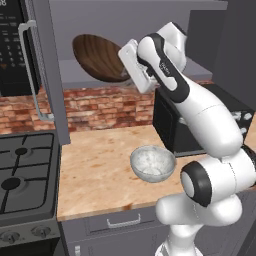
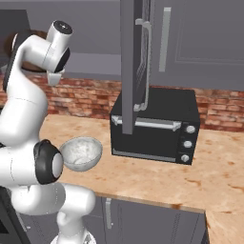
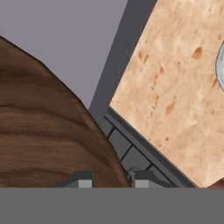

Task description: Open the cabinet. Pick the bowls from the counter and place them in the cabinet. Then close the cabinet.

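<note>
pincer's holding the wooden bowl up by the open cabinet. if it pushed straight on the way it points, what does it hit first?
Going by the hand view, the pincer points down past the wooden bowl toward the stove edge beside the counter. The stove would likely come first, though depth is unclear.

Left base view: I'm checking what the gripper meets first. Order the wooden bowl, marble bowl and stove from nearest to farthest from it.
1. wooden bowl, held in the gripper, at the open cabinet.
2. marble bowl, below on the counter.
3. stove, far lower left.
</note>
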